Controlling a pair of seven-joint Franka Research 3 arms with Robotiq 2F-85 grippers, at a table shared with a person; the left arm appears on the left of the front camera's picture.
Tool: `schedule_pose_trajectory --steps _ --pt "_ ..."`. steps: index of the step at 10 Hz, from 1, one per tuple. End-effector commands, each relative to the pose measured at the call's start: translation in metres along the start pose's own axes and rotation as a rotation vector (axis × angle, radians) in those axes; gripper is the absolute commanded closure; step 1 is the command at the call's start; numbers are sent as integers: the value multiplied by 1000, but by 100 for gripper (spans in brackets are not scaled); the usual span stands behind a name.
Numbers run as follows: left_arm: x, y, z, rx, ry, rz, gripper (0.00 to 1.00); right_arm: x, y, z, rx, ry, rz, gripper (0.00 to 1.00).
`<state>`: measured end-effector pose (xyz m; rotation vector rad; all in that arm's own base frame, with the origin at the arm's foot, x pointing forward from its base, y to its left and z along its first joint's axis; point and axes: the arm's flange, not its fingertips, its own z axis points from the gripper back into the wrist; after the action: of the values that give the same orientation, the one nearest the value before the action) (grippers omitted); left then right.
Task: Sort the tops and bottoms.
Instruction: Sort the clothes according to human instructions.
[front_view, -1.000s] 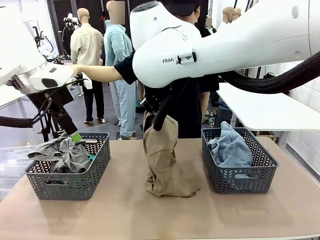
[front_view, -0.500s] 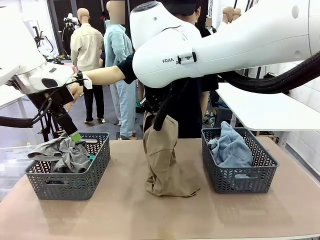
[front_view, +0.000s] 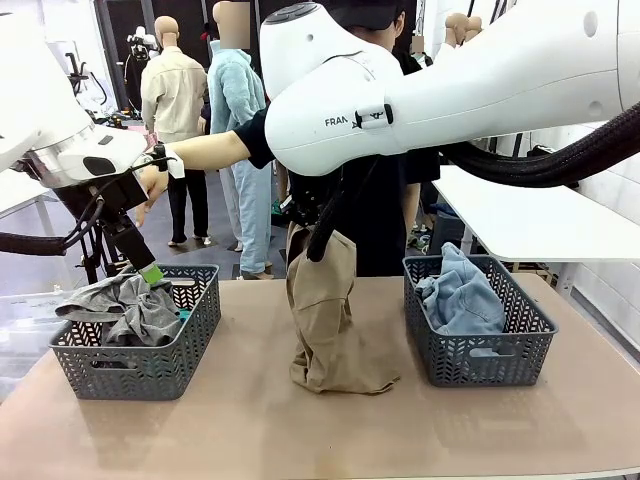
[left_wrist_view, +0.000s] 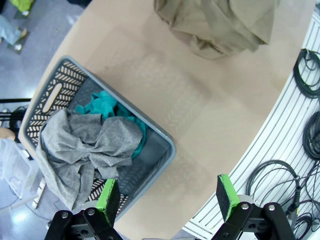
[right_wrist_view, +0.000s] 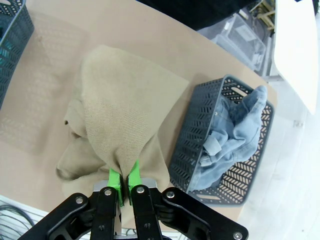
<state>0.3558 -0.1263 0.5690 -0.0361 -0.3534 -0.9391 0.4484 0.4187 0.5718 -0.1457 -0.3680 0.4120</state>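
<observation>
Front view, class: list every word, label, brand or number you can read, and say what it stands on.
"FRAN", then letters hidden behind a black clip, then what may be a "P": on the white casing of the right arm.
No print can be read on the baskets, the garments or the table.

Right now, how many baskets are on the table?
2: left basket holds grey top and teal top; right basket holds jeans.
</observation>
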Motion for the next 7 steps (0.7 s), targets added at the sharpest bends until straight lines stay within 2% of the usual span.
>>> schedule_pose_trajectory --steps 1,3,5,7 --pt "-2 0 1 -3 3 -17 0 1 -2 3 25 11 11 100" --pt "0 0 0 0 0 0 0 1 -2 3 25 11 11 100" --pt "-20 1 39 55 -69 10 0 1 -2 3 25 11 11 100" --pt "-43 4 75 109 -98 9 0 1 -2 3 25 11 11 100"
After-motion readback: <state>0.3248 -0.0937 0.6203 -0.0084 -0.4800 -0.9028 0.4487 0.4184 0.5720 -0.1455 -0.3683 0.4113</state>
